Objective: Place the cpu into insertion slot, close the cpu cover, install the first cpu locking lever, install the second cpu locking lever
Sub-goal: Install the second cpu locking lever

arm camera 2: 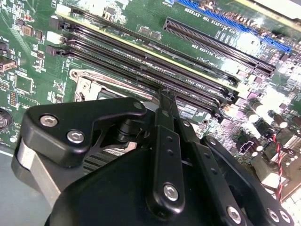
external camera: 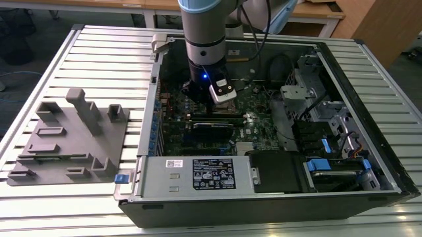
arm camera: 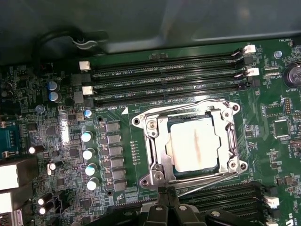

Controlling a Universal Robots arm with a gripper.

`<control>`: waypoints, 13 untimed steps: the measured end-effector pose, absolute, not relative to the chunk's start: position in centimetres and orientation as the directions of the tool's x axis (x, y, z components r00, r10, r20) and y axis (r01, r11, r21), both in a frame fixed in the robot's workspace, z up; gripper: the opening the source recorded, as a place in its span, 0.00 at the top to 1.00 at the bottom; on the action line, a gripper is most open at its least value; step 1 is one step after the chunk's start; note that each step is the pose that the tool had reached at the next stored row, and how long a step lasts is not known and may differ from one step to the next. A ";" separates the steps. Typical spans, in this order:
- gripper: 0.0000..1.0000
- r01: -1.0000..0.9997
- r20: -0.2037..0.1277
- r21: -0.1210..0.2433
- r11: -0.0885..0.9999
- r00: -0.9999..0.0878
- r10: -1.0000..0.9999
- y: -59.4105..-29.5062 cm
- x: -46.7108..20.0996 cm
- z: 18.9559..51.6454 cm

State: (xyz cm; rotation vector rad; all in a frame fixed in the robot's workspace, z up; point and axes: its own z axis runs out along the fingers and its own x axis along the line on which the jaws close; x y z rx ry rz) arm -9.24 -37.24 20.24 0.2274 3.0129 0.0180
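cpu [arm camera: 194,143]: dull silver-grey, faint brown streak | cpu cover [arm camera: 155,141]: bright silver | motherboard [arm camera: 122,155]: green | gripper [arm camera 2: 162,96]: black | card slot [arm camera 2: 225,21]: blue | table [external camera: 99,54]: ribbed pale grey

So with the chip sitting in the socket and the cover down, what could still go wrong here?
The gripper sits at the cpu cover's edge beside thin lever wires; it could slip off one or bend it. It could also scrape the memory slots nearby. Pressing the cover unevenly could stress the cpu.
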 end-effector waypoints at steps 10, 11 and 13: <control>0.90 0.149 -0.121 0.034 0.988 -0.981 0.152 -37.1 -9.3 20.2; 0.90 0.149 -0.122 0.038 0.988 -0.981 0.152 -37.1 -9.3 20.1; 0.90 0.148 -0.124 0.051 0.988 -0.980 0.154 -37.1 -9.4 20.1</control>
